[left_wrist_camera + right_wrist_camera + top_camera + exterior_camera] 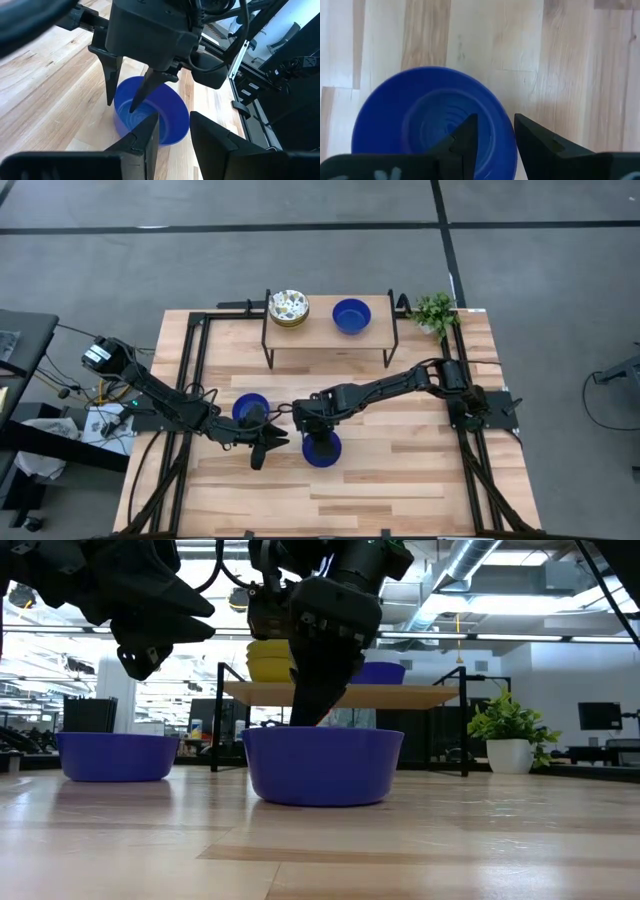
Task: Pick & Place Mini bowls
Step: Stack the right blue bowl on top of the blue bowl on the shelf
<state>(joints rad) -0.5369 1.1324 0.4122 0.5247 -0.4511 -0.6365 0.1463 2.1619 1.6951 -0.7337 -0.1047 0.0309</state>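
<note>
Presently right gripper (492,131) is straddling the blue bowl's (420,125) rim, jaws parted (glossy, rigid, likely slippery); the thin rim is offering the best hold.

The right gripper (122,97) straddles the blue bowl's (170,117) rim, one finger inside, one outside, on the wooden table (45,95).

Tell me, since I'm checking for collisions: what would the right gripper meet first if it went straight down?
Probably the blue bowl: the right gripper stands open over its rim, one finger inside and one outside.
</note>
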